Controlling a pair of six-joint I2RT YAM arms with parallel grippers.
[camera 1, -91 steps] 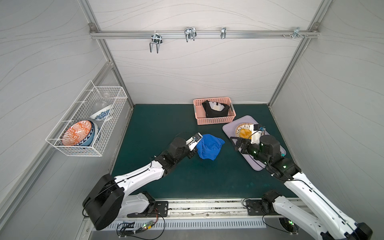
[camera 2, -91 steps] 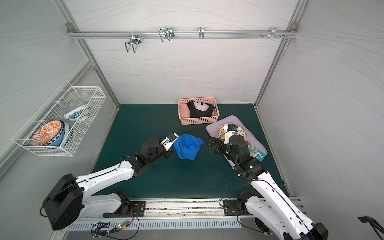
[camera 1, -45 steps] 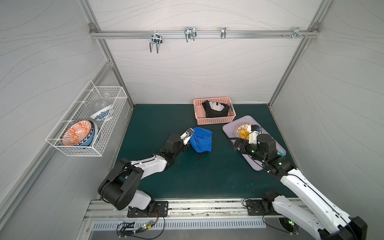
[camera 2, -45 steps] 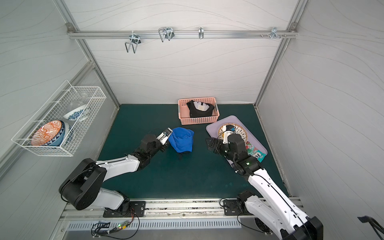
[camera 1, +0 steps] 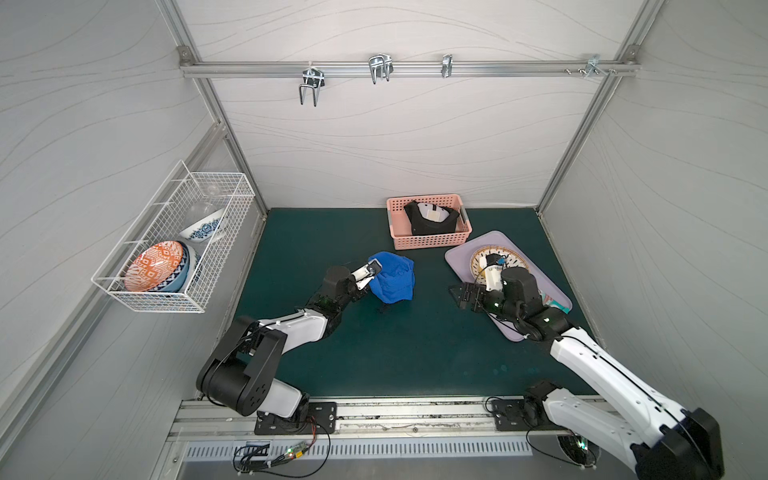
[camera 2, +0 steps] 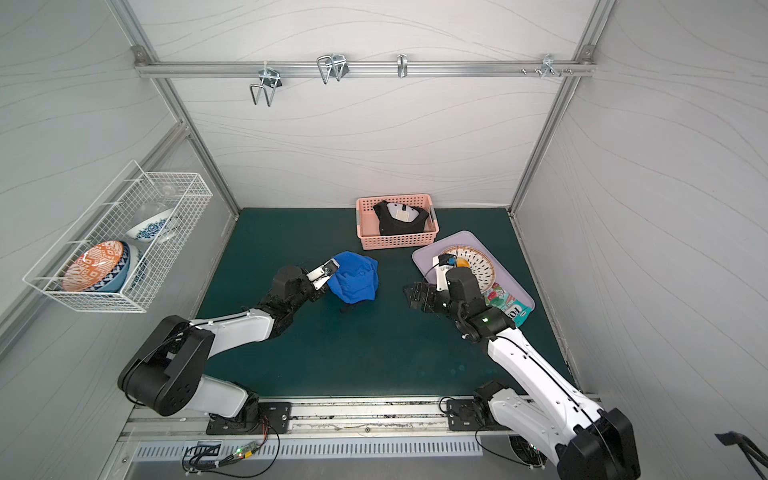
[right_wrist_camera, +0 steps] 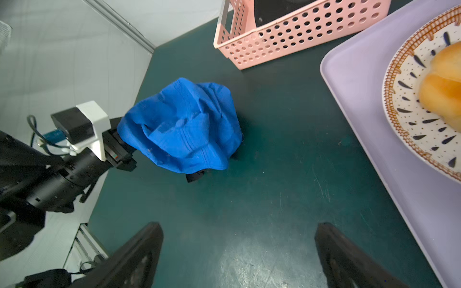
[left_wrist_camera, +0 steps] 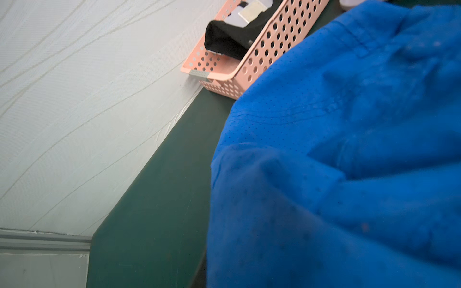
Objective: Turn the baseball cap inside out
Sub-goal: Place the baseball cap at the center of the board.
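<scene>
The blue baseball cap (camera 1: 392, 280) (camera 2: 355, 278) hangs crumpled over the tip of my left gripper (camera 1: 368, 284), just above the green mat. That gripper's jaws are buried in the fabric and shut on it. In the left wrist view the cap (left_wrist_camera: 336, 149) fills most of the picture. In the right wrist view a dark strap end (right_wrist_camera: 194, 175) pokes out below the cap (right_wrist_camera: 182, 127). My right gripper (camera 1: 461, 293) (right_wrist_camera: 237, 239) stands open and empty over bare mat, to the right of the cap and apart from it.
A pink basket (camera 1: 430, 241) with a black cap stands at the back. A lilac tray (camera 1: 461, 253) at the right carries a patterned plate (right_wrist_camera: 409, 119) with a bun, and a snack packet (camera 2: 507, 305). A wire basket (camera 1: 174, 241) of bowls hangs on the left wall.
My left gripper has carried the cap leftward and slightly toward the back as that arm folded in. The right gripper has barely shifted and stays open.
</scene>
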